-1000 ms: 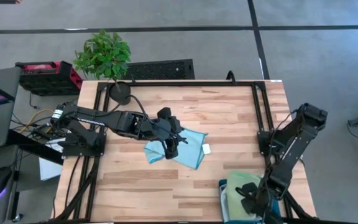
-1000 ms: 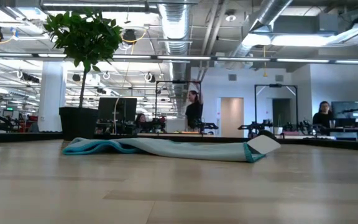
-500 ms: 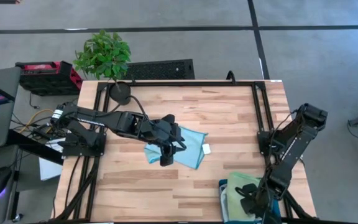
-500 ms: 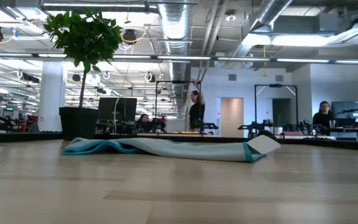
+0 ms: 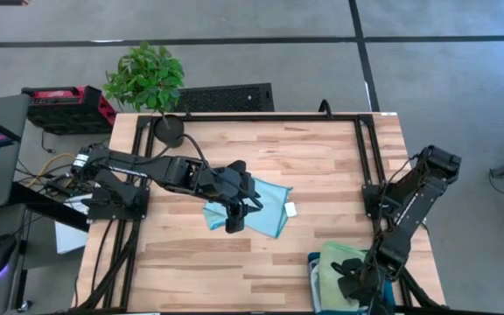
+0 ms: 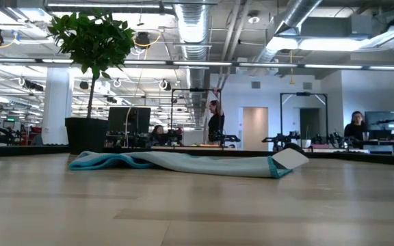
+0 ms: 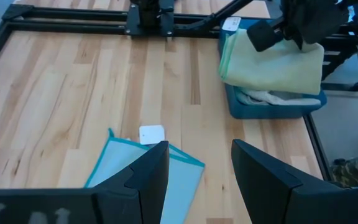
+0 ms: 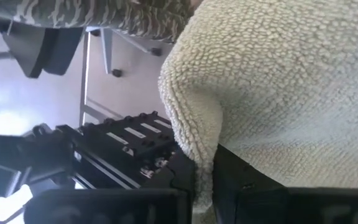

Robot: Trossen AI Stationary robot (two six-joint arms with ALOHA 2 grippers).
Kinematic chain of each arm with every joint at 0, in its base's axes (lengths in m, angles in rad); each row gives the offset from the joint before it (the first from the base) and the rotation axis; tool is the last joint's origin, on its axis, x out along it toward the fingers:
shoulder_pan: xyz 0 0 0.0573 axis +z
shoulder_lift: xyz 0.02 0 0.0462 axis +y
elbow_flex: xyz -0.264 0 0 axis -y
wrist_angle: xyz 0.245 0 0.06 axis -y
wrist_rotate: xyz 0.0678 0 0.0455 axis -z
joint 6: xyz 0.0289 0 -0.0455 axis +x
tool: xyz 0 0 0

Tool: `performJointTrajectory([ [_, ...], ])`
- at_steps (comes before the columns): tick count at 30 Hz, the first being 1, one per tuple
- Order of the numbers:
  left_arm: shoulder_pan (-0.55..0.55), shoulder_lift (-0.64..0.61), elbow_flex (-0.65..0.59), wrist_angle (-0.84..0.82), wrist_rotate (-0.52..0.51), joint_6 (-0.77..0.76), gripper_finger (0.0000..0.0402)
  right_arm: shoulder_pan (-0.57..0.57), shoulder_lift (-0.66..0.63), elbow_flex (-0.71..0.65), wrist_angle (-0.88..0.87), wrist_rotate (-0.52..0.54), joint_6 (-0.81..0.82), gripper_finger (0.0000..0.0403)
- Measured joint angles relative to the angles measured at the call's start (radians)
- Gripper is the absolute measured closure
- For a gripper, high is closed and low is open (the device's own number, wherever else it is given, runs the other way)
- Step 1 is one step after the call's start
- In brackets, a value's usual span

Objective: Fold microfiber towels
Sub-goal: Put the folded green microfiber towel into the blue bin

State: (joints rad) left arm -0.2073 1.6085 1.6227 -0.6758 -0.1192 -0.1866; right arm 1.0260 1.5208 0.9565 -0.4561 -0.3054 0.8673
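A light blue towel (image 5: 265, 208) lies flat in the middle of the table, with a white tag (image 7: 151, 134) at its corner; it also shows in the low view (image 6: 183, 162). My left gripper (image 5: 233, 223) hovers open above the towel's left part, touching nothing (image 7: 197, 155). At the near right, a pale green towel (image 5: 339, 254) lies piled on the dark teal bin (image 7: 272, 111). My right gripper (image 5: 350, 282) sits on that pile, shut on the green cloth (image 8: 204, 186). My right gripper has a rounded fold of the pale green towel (image 8: 197, 149) between its two fingers, coming at it slanting down from above. The cloth bulges over one finger (image 8: 247, 180) and hides the fingertips. The rest of the towel lies on the bin's pile.
A lighter cloth (image 7: 266, 98) shows in the bin under the green towel. A potted plant (image 5: 147, 79) stands at the table's far left corner. A black frame rail (image 5: 366, 166) runs along the right side. People stand in the room behind (image 6: 214, 119).
My left gripper has turned at the wrist above the blue towel, its fingers swinging a little toward the near edge. The towel has stayed where it was.
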Motion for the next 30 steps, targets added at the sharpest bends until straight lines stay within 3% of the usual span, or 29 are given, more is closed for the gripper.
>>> performJointTrajectory([
  [4, 0.000, 0.000, 0.000, 0.000, 0.000, 0.000, 0.0235, 0.000, 0.000, 0.000, 0.000, 0.017, 0.032, 0.0346],
  [12, -0.002, 0.000, 0.000, 0.000, 0.000, 0.000, 0.0235, 0.000, 0.000, 0.000, 0.001, 0.155, 0.026, 0.0346],
  [24, -0.021, 0.000, 0.000, 0.000, 0.000, 0.000, 0.0235, 0.001, 0.000, 0.000, 0.023, 0.147, -0.004, 0.0380],
  [30, -0.022, 0.000, 0.000, 0.000, 0.000, 0.000, 0.0235, 0.002, 0.000, 0.000, 0.023, 0.146, 0.015, 0.0329],
])
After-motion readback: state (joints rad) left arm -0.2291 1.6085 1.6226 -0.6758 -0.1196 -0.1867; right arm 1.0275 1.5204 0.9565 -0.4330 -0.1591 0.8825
